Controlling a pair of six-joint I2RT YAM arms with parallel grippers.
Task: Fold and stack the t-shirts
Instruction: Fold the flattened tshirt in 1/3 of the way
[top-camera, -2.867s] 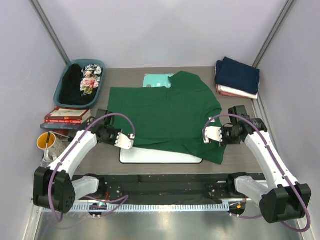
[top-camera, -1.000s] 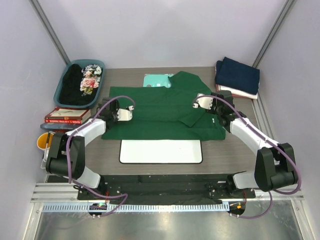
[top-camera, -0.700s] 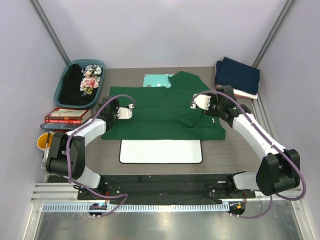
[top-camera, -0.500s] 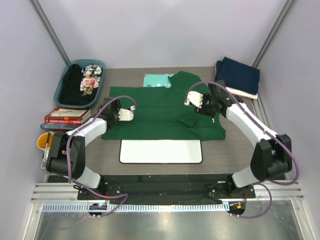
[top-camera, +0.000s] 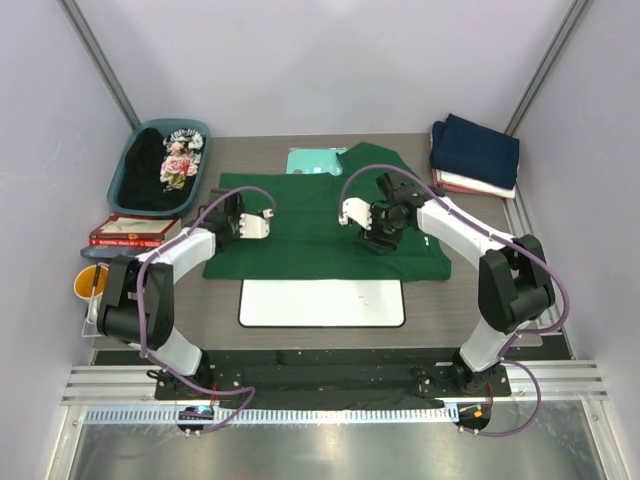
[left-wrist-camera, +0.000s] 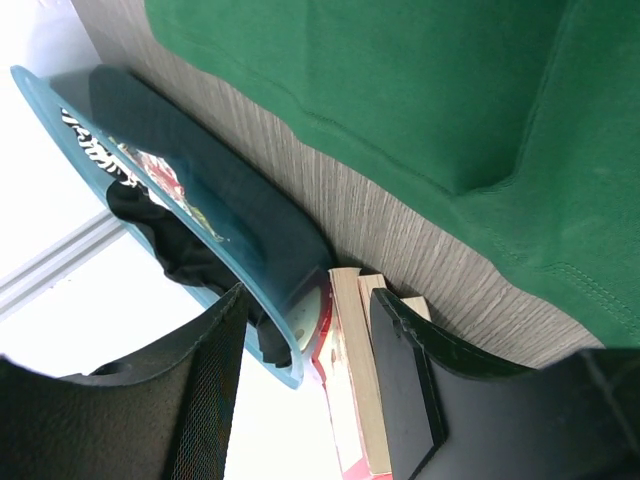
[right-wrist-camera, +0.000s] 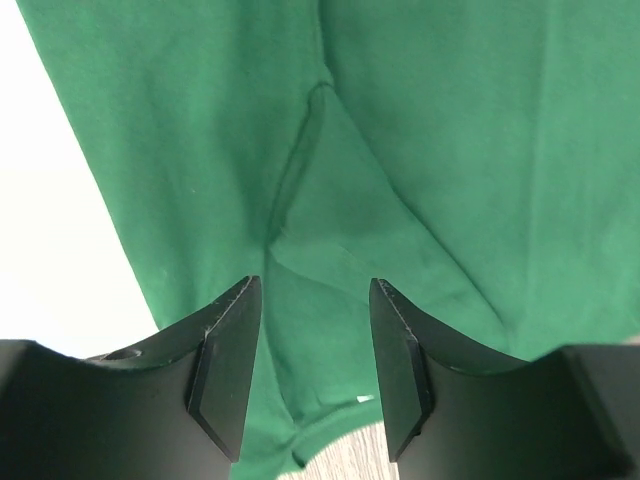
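- Green t-shirt (top-camera: 300, 215) is where trouble could start. It lies flat across the middle of the counter, and a loose flap with a slanted crease sits right under the right gripper (top-camera: 350, 213). A pinch there would probably catch only 1 layer, and a pull could drag the fold askew. The cloth is plain, dark and soft, and its near hem runs straight along the whiteboard (top-camera: 322, 303).
- Folded stack (top-camera: 475, 152) sits in the far right corner, with navy on top and white and reddish edges showing beneath. A wide swing of the right arm might nudge it.
- Black floral shirt (top-camera: 165, 165) lies bunched and unfolded in the tub (top-camera: 122, 172) at the far left corner.
- Right gripper hangs just above the crease, jaws parted, with nothing between them.
- Left gripper (top-camera: 260, 226) is at the green shirt's left side, likewise spread and empty.
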